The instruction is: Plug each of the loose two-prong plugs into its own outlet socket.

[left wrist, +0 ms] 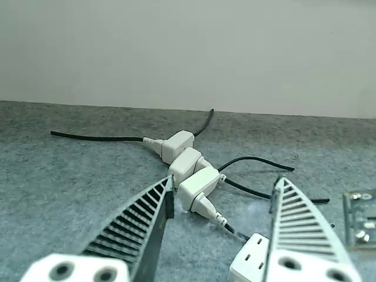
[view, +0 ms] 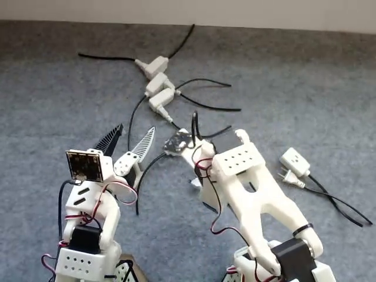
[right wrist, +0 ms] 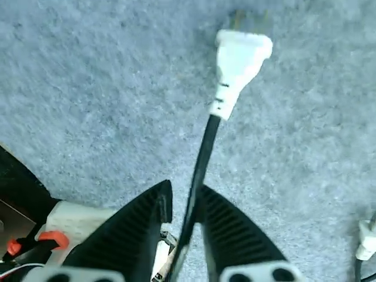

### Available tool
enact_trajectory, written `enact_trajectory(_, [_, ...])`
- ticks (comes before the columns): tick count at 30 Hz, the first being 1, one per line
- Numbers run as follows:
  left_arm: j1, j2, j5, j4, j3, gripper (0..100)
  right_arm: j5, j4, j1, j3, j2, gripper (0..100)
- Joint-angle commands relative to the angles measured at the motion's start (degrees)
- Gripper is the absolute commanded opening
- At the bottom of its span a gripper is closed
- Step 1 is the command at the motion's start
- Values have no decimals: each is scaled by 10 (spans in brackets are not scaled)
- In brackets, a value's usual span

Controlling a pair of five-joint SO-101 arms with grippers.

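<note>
My right gripper [right wrist: 183, 191] is opening around the black cable [right wrist: 200, 158] of a white two-prong plug [right wrist: 241, 56]. The plug hangs just beyond the fingertips, over the grey carpet, prongs pointing away. My left gripper [left wrist: 224, 183] stands open with nothing between its fingers, well up over the carpet [view: 136, 129]. Ahead of it lies a chain of three white socket-and-plug pieces [left wrist: 187, 164], also seen at the back of the carpet [view: 160, 84]. Another white socket block [left wrist: 252, 264] sits close by the left gripper's white finger [left wrist: 299, 229].
A separate white socket [view: 294, 160] and a loose plug [view: 291, 178] with a black cable lie to the right of the right arm [view: 235, 161]. Black cables [view: 205, 106] trail around the chain. A pale wall [left wrist: 188, 47] borders the carpet's far edge.
</note>
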Motion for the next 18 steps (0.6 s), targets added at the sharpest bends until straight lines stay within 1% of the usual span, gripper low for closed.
enact_trajectory(1, [-6,-5,1,2,1,274,1,-17,7,0,-9,216])
enact_trajectory(3, [-6,-5,1,2,1,274,33,-17,4,-12,-9,244])
enact_trajectory(5, [-6,-5,1,2,1,274,45,-25,4,-24,-9,244])
enact_trajectory(11, [-5,-5,1,12,1,274,0,-112,-1,-25,-3,242])
enact_trajectory(14, [-5,-5,1,13,1,274,-31,-159,-9,7,-3,242])
enact_trajectory(18, [-5,-5,1,14,1,274,-46,-233,-19,60,-3,242])
